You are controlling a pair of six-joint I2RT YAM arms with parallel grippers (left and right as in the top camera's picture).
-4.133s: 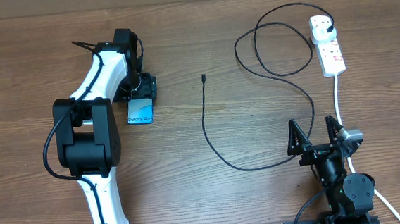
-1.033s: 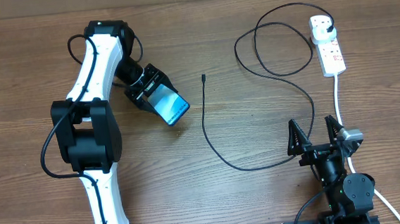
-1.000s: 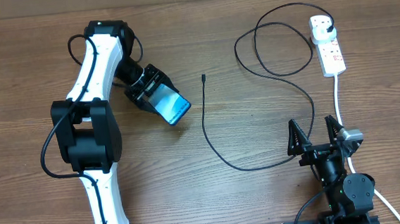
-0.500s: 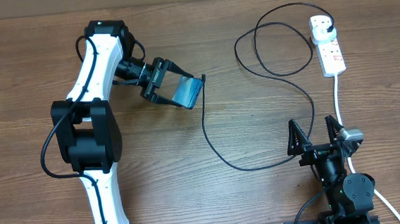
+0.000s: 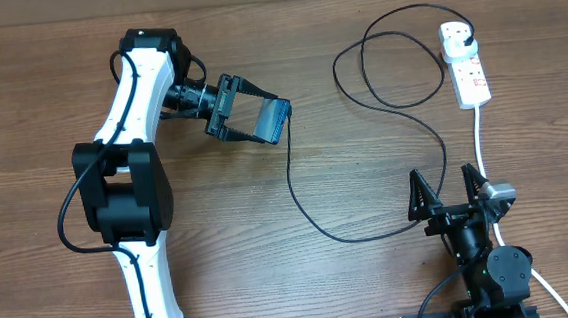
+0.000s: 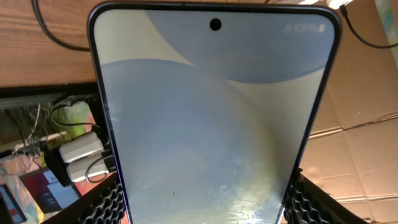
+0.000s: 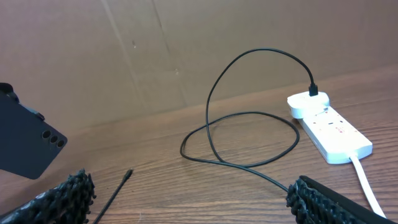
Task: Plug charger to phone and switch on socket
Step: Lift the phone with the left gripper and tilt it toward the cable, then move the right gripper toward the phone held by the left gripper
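Observation:
My left gripper (image 5: 261, 121) is shut on the phone (image 5: 272, 122), holding it by its long edges above the table and turned on edge. In the left wrist view the phone's pale screen (image 6: 214, 112) fills the frame between the black pads (image 6: 109, 203). The charger cable (image 5: 288, 175) runs down the table from just under the phone; its connector tip (image 7: 127, 175) lies free on the wood. Its black plug (image 5: 465, 36) sits in the white socket (image 5: 466, 68) at the far right. My right gripper (image 5: 449, 190) stands open near the front edge, with nothing in it.
The charger cable loops (image 5: 388, 71) on the table left of the socket. The socket's thick white cord (image 5: 480, 140) runs toward the front, past the right gripper. A cardboard wall (image 7: 186, 50) stands behind the table.
The left gripper has carried the phone rightward and turned it on edge, bringing it over the cable's tip. The right arm has not moved.

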